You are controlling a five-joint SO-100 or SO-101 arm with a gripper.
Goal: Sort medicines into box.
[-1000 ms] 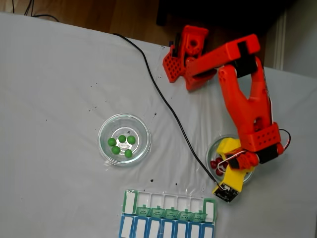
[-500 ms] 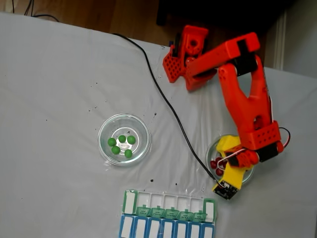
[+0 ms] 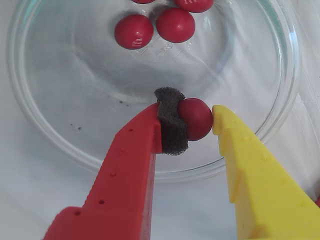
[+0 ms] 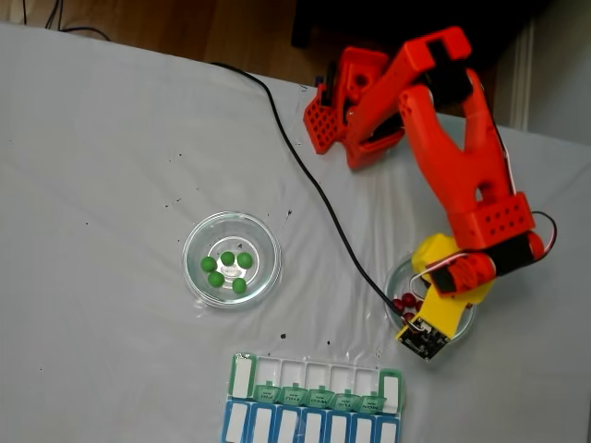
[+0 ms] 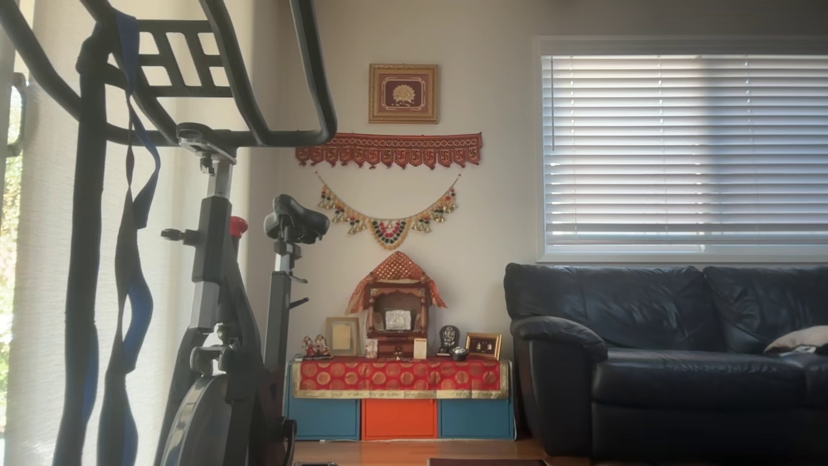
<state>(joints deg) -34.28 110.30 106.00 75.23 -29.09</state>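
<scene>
Gripper [image 3: 192, 122] clamped on one dark red ball [image 3: 196, 118], pinched between the black foam pad on the red finger [image 3: 172, 125] and the tip of the yellow finger [image 3: 223, 122], over the right glass dish [image 3: 40, 125]. More red balls [image 3: 175, 24] lie at the dish's far side. Fixed view: five green balls [image 4: 227, 258] sit in the left dish [image 4: 199, 231]; the green-lidded box [image 4: 242, 374] lies at the near table edge, well apart from the gripper [image 4: 427, 318].

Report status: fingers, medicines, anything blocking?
Gripper shut on one red ball over the glass dish. Five green balls untouched. Box unobstructed.
</scene>
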